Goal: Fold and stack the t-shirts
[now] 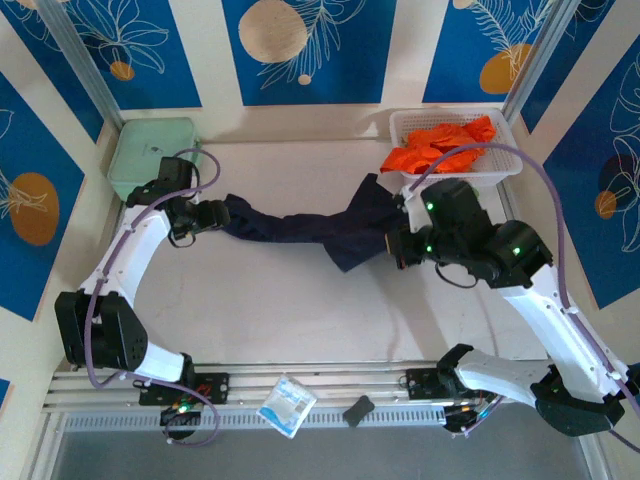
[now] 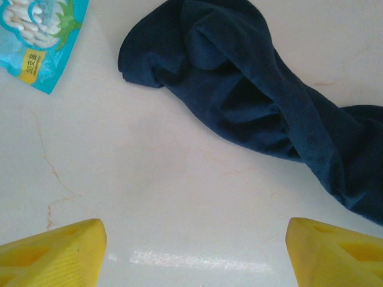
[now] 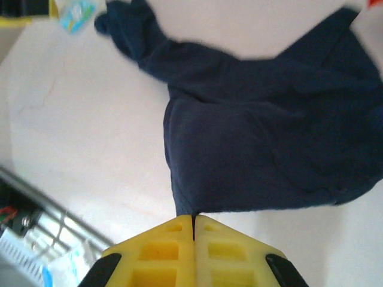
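On pale smooth table [image 1: 280,300], twisted navy t-shirt [image 1: 300,225]

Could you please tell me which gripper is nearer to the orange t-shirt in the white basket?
Right. The right gripper, shut on the navy t-shirt, sits just short of the basket holding the orange t-shirt; the left gripper is open, far across the table.

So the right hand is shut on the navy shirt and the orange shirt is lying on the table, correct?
No. The orange shirt lies bunched in the white basket at the far right, not on the table; the top external view shows it. The right hand is shut on the navy shirt.
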Available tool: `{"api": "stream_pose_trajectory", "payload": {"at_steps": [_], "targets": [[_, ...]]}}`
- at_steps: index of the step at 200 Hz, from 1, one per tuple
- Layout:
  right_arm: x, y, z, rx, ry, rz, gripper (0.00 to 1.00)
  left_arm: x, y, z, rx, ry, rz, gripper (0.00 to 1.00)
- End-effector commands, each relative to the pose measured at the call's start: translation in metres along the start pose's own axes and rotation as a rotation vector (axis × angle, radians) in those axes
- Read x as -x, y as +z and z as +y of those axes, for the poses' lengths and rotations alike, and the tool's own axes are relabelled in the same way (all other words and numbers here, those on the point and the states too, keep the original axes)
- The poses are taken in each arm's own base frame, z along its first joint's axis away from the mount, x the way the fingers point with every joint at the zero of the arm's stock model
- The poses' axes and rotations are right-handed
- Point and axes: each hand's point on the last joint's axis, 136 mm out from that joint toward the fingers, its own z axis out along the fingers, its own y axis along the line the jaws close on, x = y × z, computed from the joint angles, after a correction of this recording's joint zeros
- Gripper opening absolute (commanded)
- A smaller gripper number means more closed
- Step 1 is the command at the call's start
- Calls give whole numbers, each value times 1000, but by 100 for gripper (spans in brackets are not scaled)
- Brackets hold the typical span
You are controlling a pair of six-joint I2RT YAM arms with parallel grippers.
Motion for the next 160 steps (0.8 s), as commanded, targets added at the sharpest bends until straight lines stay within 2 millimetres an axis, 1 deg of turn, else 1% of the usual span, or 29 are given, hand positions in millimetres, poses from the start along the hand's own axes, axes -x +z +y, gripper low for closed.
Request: {"api": "stream_pose_trajectory", "payload": {"at_steps": [1, 23, 39, 56, 73, 89, 106, 118, 122, 128, 136, 144, 153, 160], "targets": [[-54, 30, 2, -18, 137, 213, 0, -5, -2, 3, 2, -14, -5, 79], [-91, 61, 6, -27, 198, 323, 0, -9, 5, 3, 2, -17, 18, 79], [-114, 84, -1, -75, 250, 380, 0, -10, 14, 1, -15, -28, 32, 79], [-134, 106, -23, -201, 301, 418, 0, -9, 27, -4, -44, -45, 44, 79], [-148, 122, -47, -345, 323, 449, 0, -2, 41, -9, -62, -58, 44, 77], [-159, 133, -66, -466, 329, 488, 0, 9, 54, -14, -73, -68, 35, 76], [-167, 142, -81, -574, 324, 527, 0, 25, 65, -17, -68, -71, 16, 76], [-171, 146, -88, -631, 319, 555, 0, 36, 73, -18, -60, -74, 6, 76], [-171, 147, -89, -647, 318, 560, 3, 40, 77, -19, -59, -75, 5, 76], [-173, 148, -91, -671, 314, 570, 11, 44, 83, -21, -58, -76, 8, 76], [-172, 148, -92, -689, 308, 574, 28, 51, 90, -24, -63, -76, 7, 75], [-171, 149, -92, -694, 302, 574, 40, 58, 98, -27, -68, -76, 12, 75], [-169, 149, -91, -690, 297, 569, 49, 64, 105, -30, -74, -78, 13, 74], [-166, 149, -90, -683, 293, 563, 53, 70, 110, -32, -81, -79, 10, 73]]}}
